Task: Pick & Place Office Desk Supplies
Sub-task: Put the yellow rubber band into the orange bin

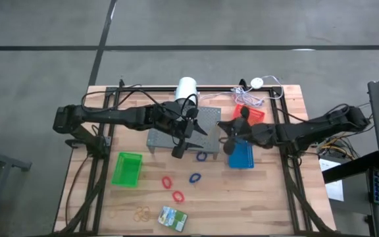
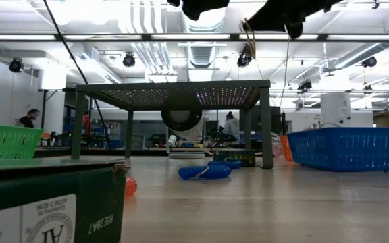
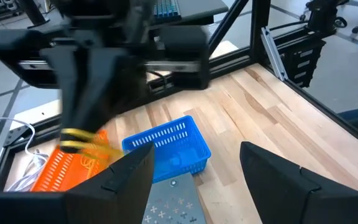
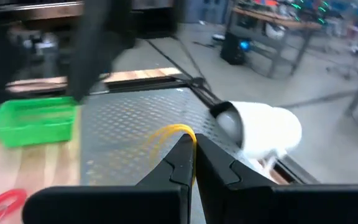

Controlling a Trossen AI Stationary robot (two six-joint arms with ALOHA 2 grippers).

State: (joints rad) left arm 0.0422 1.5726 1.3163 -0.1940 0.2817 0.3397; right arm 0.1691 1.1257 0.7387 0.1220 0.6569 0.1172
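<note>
**Both hands raised over the stand, right one pinching a tan band**

Where the two arms meet above the middle of the wooden surface point(image 1: 268, 197), the grey perforated stand point(image 1: 166, 137) sits under them, with a white cylinder point(image 1: 186, 86) just behind it at the far edge. Left hand point(image 1: 177, 151) hangs over the stand's near edge with its fingers point(image 3: 126, 180) spread wide and nothing between them. Right hand point(image 1: 227, 135) hovers just beside the stand's right end, above the blue basket point(image 1: 241, 155); its fingers point(image 4: 178, 163) are pressed together on a thin tan band point(image 4: 166, 134), which loops up out of the tips and hangs clear of the surface.

A red basket point(image 1: 250, 113) stands behind the blue one, and a green basket point(image 1: 127, 168) sits well apart at the near left. On bare wood in front of the stand lie the smaller things: a green-and-yellow crayon box point(image 1: 173, 216) near the front edge, more tan bands point(image 1: 141, 212) just left of it, two red loops point(image 1: 168, 181) between the green basket and the box, and two blue loops point(image 1: 195, 178), one of them close to the stand's near right corner. None of these is touched by either hand.
</note>
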